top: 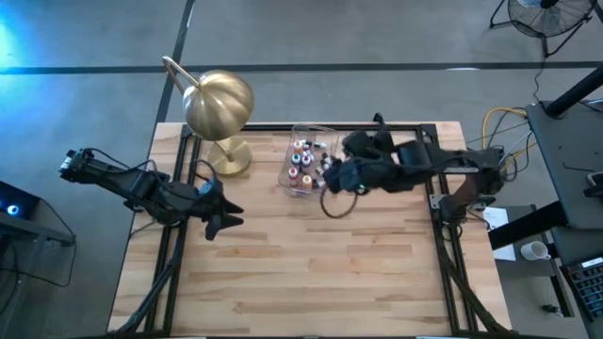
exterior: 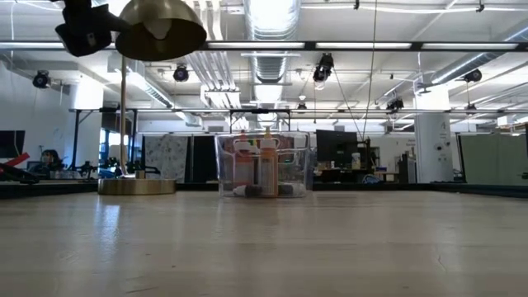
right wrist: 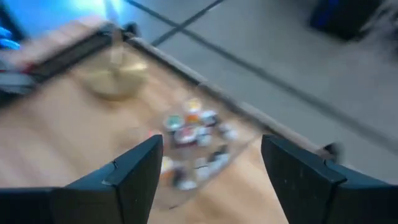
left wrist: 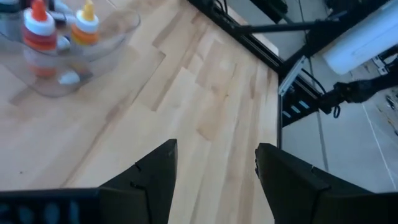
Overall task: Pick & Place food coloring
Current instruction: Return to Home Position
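The right gripper (top: pixel 332 175), fingers spread apart and empty, hangs by the right edge of the clear plastic rectangular tub (top: pixel 287 175) at upper centre. The tub holds the small colour-capped food coloring bottles (top: pixel 303 158). The left gripper (top: pixel 224 217), centre-left, is parted and empty.

light: bright ceiling lights (exterior: pixel 268 15) | glare: table (exterior: pixel 115 219) | blue glow: floor (top: pixel 24 42)
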`<state>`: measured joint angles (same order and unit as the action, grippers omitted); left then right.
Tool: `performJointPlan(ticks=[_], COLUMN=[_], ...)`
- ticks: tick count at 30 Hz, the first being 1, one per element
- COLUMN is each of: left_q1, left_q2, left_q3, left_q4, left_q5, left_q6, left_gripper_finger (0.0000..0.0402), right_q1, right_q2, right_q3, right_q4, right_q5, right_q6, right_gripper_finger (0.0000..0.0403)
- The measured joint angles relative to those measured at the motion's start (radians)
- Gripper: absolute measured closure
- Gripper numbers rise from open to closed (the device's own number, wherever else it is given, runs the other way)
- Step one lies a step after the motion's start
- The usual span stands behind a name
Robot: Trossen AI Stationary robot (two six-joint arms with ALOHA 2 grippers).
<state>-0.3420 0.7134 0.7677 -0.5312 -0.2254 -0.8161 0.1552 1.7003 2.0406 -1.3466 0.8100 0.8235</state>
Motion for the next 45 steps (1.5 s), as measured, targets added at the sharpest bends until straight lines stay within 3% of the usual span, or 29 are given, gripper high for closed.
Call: performJointPlan(ticks=[2,5,11,15,18,20,22,26,30,37,45], left_q1=[0.0,0.0,0.008,0.02,0.024,0.024,0.024,0.024,0.024,0.026,0.035], left_q2=[-0.007,-0.008,0.008,0.022,0.033,0.037,0.037,0.033,0.025,0.008,0.009], left_q3=[0.0,-0.001,-0.002,-0.002,-0.002,-0.002,-0.002,-0.002,-0.002,-0.003,-0.003], left_q4=[0.0,0.0,0.027,0.029,0.03,0.03,0.025,0.02,0.009,-0.02,0.055], left_q5=[-0.03,-0.093,-0.132,-0.132,-0.129,-0.114,-0.102,-0.098,-0.111,-0.158,-0.158], left_q6=[0.008,0.037,0.077,0.109,0.104,0.093,0.083,0.077,0.084,0.082,0.002], left_gripper_finger=[0.0211,0.0211,0.0211,0.0212,0.0211,0.0211,0.0211,0.0211,0.0211,0.0211,0.0211], right_q1=[0.035,0.089,0.099,0.088,0.048,0.011,-0.025,-0.078,-0.109,-0.115,-0.115], right_q2=[-0.012,-0.017,-0.04,-0.078,-0.131,-0.183,-0.246,-0.419,-0.606,-0.91,-1.191], right_q3=[0.006,0.006,-0.102,-0.347,-0.575,-0.718,-0.845,-1.059,-1.235,-1.492,-1.733], right_q4=[0.012,0.056,0.242,0.647,0.973,1.133,1.265,1.508,1.642,1.664,1.681], right_q5=[-0.014,-0.042,-0.282,-0.407,-0.607,-0.729,-0.775,-0.781,-0.776,-0.683,-0.681], right_q6=[0.08,0.007,-0.1,-0.185,-0.222,-0.203,-0.158,-0.165,-0.248,-0.317,-0.316], right_gripper_finger=[0.0138,0.0142,0.0149,0.0148,0.0146,0.0145,0.0144,0.0148,0.0151,0.0148,0.0151])
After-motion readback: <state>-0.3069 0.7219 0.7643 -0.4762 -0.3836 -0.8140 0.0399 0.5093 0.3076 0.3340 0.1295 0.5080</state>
